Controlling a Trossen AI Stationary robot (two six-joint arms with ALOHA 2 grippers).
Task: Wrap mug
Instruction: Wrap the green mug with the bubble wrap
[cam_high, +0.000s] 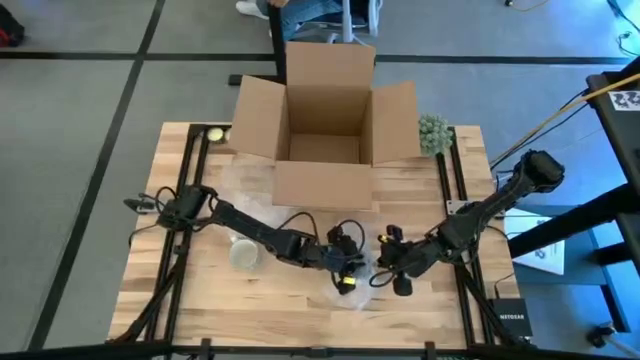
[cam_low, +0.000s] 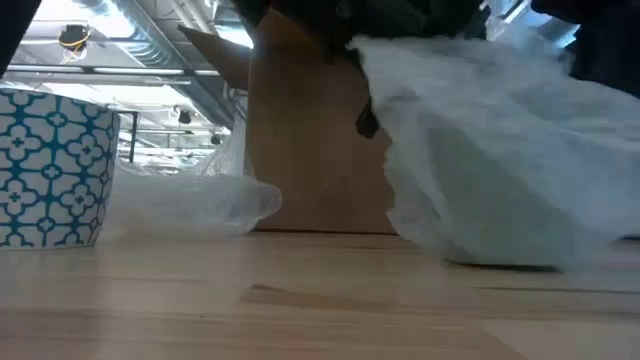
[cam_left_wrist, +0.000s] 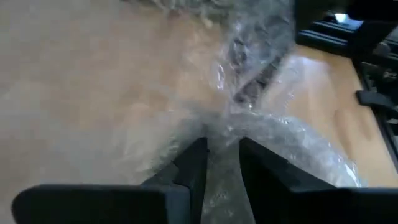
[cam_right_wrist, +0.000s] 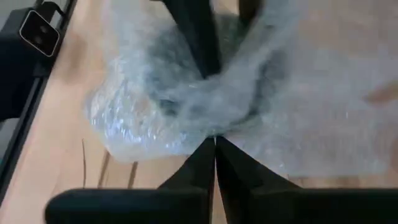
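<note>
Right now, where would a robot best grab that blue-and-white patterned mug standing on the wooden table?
Probably the rim of the blue-and-white patterned mug, coming straight down from above. It stands upright with its mouth open, a small handle shows, and clear bubble wrap lies beside it.

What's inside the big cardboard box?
The cardboard box stands open. Only its bare brown floor shows from above; the corners under its flaps are hidden.
</note>
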